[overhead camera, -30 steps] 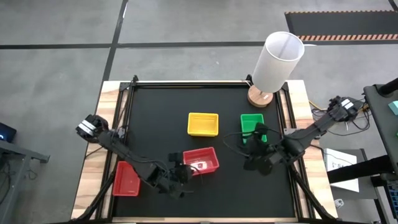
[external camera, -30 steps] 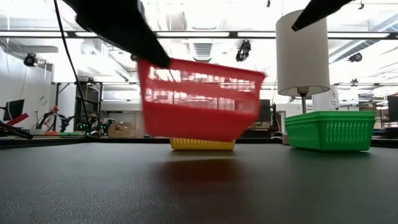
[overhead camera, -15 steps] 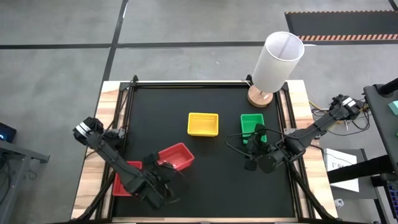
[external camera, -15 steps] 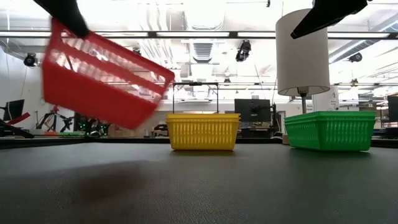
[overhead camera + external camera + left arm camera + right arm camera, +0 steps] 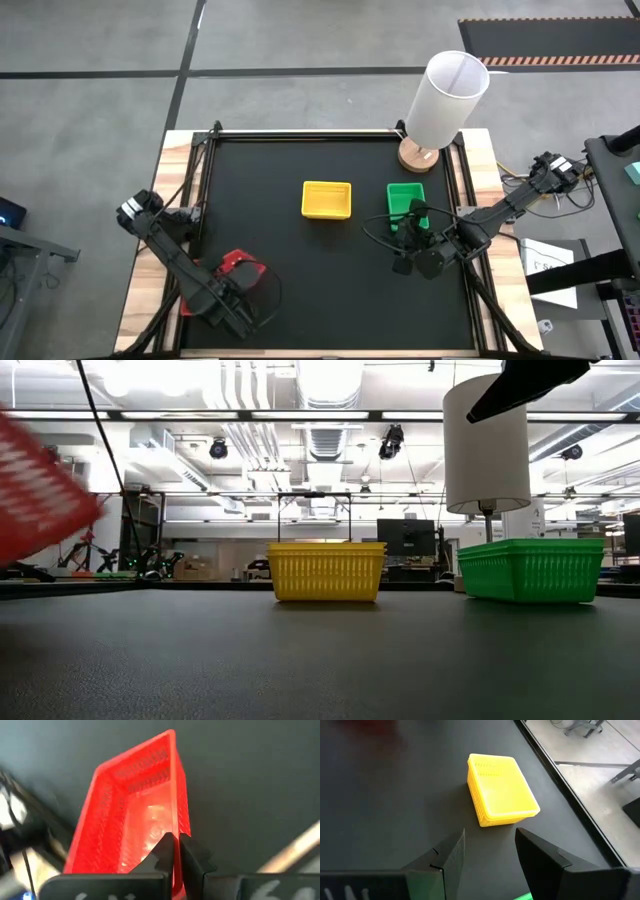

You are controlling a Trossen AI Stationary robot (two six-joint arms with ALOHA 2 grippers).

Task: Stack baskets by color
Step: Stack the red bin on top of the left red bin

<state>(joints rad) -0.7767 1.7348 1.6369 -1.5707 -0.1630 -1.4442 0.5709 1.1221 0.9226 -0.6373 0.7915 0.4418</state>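
Observation:
My left gripper (image 5: 176,842) is shut on a red basket (image 5: 240,266) near the table's near left corner. That basket shows at the left edge of the low view (image 5: 40,490), in the air. A second red basket (image 5: 188,303) rests on the table, mostly hidden under my left arm. Resting on their bottoms are a yellow basket (image 5: 327,199) at the middle and a green basket (image 5: 406,200) to its right. My right gripper (image 5: 490,850) hangs open just near of the green basket, with nothing between its fingers. My left gripper pinches one long side wall (image 5: 176,827) of the red basket, near one end. One finger (image 5: 165,847) is inside the basket and the other (image 5: 194,854) outside. The fingers point down from above. The basket is lifted clear of the table, tilted, its open side up.
A tall white cylinder (image 5: 447,95) on a wooden base stands at the far right corner, behind the green basket. The black mat (image 5: 300,160) is bordered by wooden edges (image 5: 145,260). Cables run along the left side.
My left gripper has carried the red basket from the near middle toward the table's near left corner, rising and turning at the wrist. The basket has swung round and tilted, and now hangs over the second red basket. My right arm has kept still.

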